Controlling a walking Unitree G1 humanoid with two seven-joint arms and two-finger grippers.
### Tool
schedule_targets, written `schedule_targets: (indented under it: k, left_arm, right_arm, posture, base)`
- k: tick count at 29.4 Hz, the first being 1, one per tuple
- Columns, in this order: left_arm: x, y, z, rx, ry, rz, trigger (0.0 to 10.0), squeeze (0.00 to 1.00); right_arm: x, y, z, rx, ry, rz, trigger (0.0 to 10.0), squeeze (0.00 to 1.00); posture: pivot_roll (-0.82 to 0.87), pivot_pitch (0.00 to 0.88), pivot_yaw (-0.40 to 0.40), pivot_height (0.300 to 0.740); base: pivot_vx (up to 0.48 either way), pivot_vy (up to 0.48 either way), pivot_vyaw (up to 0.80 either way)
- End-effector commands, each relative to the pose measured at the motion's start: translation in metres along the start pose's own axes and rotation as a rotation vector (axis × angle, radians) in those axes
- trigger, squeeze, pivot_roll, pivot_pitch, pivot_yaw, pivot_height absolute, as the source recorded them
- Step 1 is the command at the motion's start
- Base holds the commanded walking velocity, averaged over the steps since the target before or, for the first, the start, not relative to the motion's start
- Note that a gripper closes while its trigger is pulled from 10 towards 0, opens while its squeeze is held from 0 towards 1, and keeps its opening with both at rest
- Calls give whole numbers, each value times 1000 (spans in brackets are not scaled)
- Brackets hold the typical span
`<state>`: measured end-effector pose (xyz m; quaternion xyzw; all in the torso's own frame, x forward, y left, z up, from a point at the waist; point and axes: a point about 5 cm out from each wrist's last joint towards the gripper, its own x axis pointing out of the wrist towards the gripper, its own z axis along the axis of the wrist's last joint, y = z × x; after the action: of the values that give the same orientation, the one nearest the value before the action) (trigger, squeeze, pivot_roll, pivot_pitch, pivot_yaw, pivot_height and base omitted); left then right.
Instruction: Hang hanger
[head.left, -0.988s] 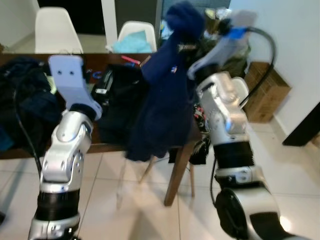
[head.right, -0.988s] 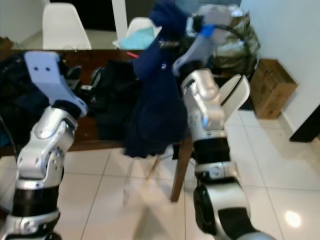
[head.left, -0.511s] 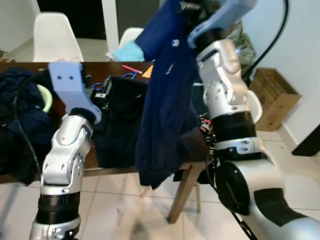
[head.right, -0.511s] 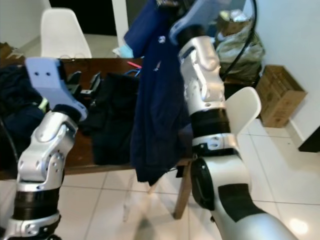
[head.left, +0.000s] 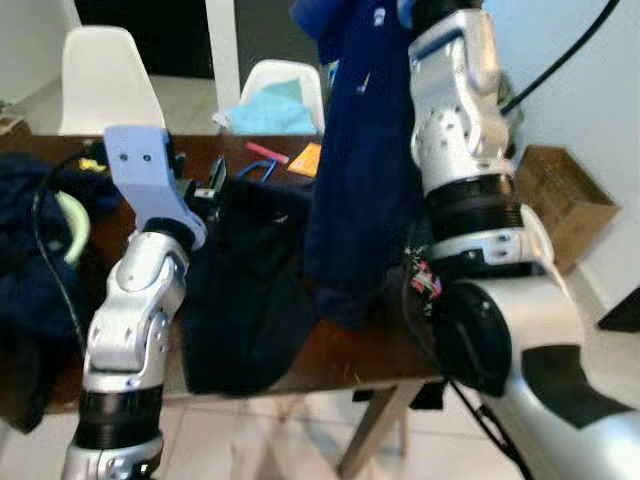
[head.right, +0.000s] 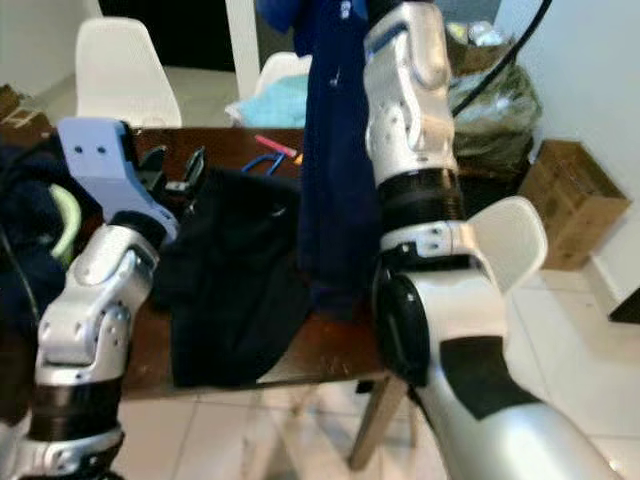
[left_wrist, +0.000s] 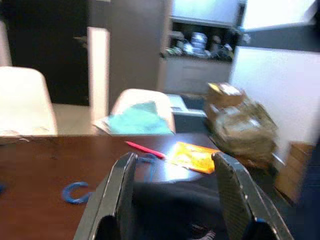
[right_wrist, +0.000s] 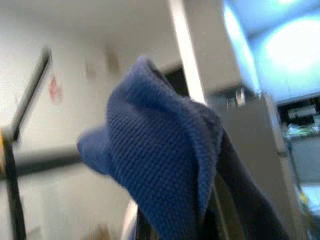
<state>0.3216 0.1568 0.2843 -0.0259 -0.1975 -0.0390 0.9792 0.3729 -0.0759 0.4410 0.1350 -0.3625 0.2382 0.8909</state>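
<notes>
2 arms share the work unevenly. The right arm (head.left: 455, 110) is raised high, past the top of the head views, so that the navy garment (head.left: 355, 170) hangs free above the dark wooden table (head.left: 370, 345), presumably to swing it out and lay it down there. The hanger itself is not visible; the garment hangs bunched by its cloth. In the right wrist view the knitted blue fabric (right_wrist: 160, 165) bunches close before the camera, coarse and ribbed, and I cannot tell how the right claw's fingers stand. A dark bar (right_wrist: 27, 95) slants behind it, too blurred to name.

The left gripper (left_wrist: 175, 200) hovers over the table with its 2 black textured fingers spread wide and holding nothing, likely ready to steady the cloth. Below it lie a limp black garment (head.left: 245, 290), an orange packet (left_wrist: 195, 157) and a blue clip (left_wrist: 75, 192).
</notes>
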Motion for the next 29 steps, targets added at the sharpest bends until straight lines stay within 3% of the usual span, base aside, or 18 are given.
schedule_targets:
  k: [1,2,3,4,5,6,8,10,12,18,19,20,21,26,28,29]
  left_arm:
    - [-3,0,-2,3,16,8,10000,0]
    - [-5,-5,-4,38,39,-30,10000,0]
    - [-7,-9,-4,77,54,-66,10000,0]
    - [-7,-9,-4,77,54,-66,10000,0]
    - [-8,-17,-4,150,78,-144,10000,0]
    - [-8,-17,-4,150,78,-144,10000,0]
    - [-12,-27,-6,246,119,-247,10000,0]
    - [-12,-27,-6,246,119,-247,10000,0]
    - [-14,-38,-6,238,139,-324,10000,0]
    - [-15,-51,-3,180,131,-372,10000,0]
    - [-15,-52,-3,176,134,-369,10000,0]
    - [-14,-48,-4,177,142,-335,10000,0]
    - [-13,-42,-4,176,147,-285,10000,0]
    - [-8,-28,-1,196,150,-176,10000,0]
    - [-5,-22,9,201,89,-115,10000,0]
    - [-5,-22,9,201,89,-115,10000,0]
  right_arm:
    - [-3,17,-28,-29,145,99,10000,0]
    - [-25,24,-65,-79,332,202,10000,0]
    - [-42,27,-89,-103,441,262,10000,0]
    - [-42,27,-89,-103,441,262,10000,0]
    - [-66,27,-109,-127,560,342,10000,0]
    - [-66,27,-109,-127,560,342,10000,0]
    - [-101,26,-132,-140,738,463,10000,0]
    - [-101,26,-132,-140,738,463,10000,0]
    - [-132,18,-145,-163,883,545,10000,0]
    - [-143,12,-150,-124,918,512,10000,0]
    - [-142,11,-150,-96,908,486,10000,553]
    - [-137,12,-146,-86,855,430,10000,1000]
    - [-131,13,-142,-54,810,390,10000,0]
    - [-122,14,-129,17,732,339,10000,0]
    - [-112,4,-120,26,625,218,10000,0]
    - [-112,4,-120,26,625,218,10000,0]
  posture:
    - [75,126,-97,740]
    - [79,136,-100,740]
    - [79,136,-100,740]
    - [79,136,-100,740]
    - [82,145,-98,740]
    - [82,145,-98,740]
    - [76,145,-90,740]
    - [76,145,-90,740]
    - [68,147,-83,740]
    - [66,146,-81,740]
    - [68,146,-81,740]
    - [72,147,-83,740]
    - [72,146,-83,740]
    - [73,142,-83,740]
    - [74,140,-86,740]
    - [74,140,-86,740]
  base:
    - [0,0,0]
    - [0,0,0]
    - [0,0,0]
    - [0,0,0]
    - [0,0,0]
    - [0,0,0]
    - [0,0,0]
    - [0,0,0]
    - [0,0,0]
    - [0,0,0]
    - [0,0,0]
    - [0,0,0]
    - [0,0,0]
    - [0,0,0]
    - [0,0,0]
    - [0,0,0]
